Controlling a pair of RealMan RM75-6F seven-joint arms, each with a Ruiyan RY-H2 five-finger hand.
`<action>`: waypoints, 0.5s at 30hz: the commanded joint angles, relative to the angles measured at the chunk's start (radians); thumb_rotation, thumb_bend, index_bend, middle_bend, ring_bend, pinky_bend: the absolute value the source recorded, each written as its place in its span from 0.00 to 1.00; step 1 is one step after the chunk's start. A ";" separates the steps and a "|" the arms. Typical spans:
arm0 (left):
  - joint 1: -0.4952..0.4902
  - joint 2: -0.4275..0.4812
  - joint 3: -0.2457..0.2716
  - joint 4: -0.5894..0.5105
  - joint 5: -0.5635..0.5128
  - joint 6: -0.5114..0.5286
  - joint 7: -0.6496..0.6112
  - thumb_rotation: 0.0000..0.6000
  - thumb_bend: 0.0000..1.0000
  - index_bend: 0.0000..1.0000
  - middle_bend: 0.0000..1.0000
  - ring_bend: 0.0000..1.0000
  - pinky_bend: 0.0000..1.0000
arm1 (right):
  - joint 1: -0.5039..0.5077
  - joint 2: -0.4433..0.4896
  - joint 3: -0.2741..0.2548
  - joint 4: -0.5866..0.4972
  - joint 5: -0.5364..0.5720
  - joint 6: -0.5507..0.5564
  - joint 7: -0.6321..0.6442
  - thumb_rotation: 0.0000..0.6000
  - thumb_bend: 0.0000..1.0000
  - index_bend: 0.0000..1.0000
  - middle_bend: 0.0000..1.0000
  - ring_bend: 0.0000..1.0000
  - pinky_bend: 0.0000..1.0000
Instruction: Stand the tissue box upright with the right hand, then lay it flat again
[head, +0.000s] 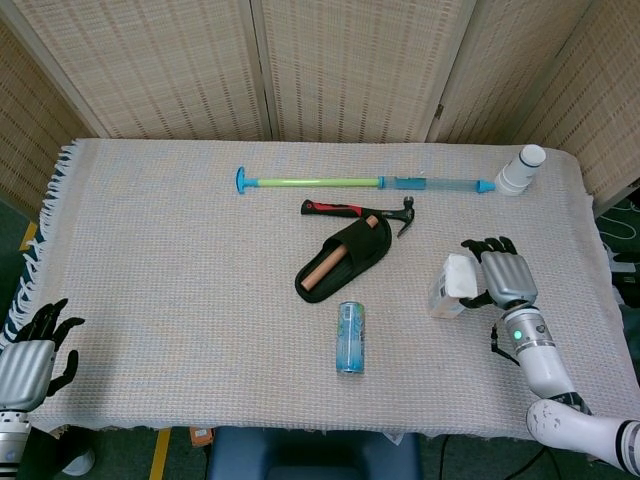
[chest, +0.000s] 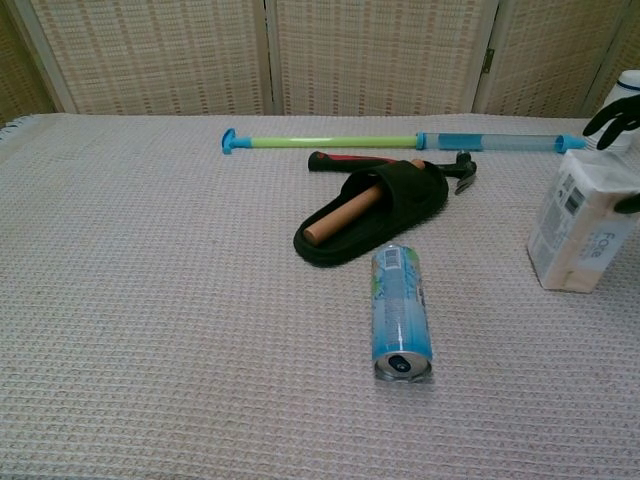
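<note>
At the right side of the head view, the tissue box (head: 453, 286) stands on end on the woven cloth (head: 180, 260), and the right hand (head: 505, 277) is against its right face, with dark fingers (head: 480, 244) reaching over the top edge and the thumb low on the side; I judge the hand is not yet grasping the box. The box is probably light and a little soft, with a smooth plastic wrap that can slip, so a wide hold across the two broad faces near the upper part seems best, with gentle pressure so it is not crushed when it is tipped down. In the chest view the box (chest: 582, 235) appears at the right edge, slightly tilted, with printed letters readable, and only some fingertips (chest: 612, 116) show; the palm is cut off. The head view alone shows the left hand (head: 30, 360) at the lower left corner, off the cloth, with fingers loosely apart and holding nothing. The can (head: 350, 337) lies well apart from the box.
</note>
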 joint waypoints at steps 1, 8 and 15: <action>0.000 0.000 0.000 0.001 -0.001 -0.001 -0.001 1.00 0.53 0.25 0.00 0.00 0.20 | 0.002 -0.003 0.000 0.003 0.004 0.001 -0.002 1.00 0.06 0.20 0.22 0.27 0.00; 0.000 0.001 0.001 0.001 0.000 -0.002 -0.002 1.00 0.53 0.25 0.00 0.00 0.20 | 0.010 -0.010 -0.001 0.012 0.010 -0.003 -0.009 1.00 0.06 0.26 0.22 0.27 0.00; 0.000 0.001 0.001 0.001 -0.001 -0.002 0.000 1.00 0.53 0.25 0.00 0.00 0.20 | 0.023 -0.025 0.001 0.038 0.016 -0.021 -0.009 1.00 0.06 0.28 0.22 0.27 0.00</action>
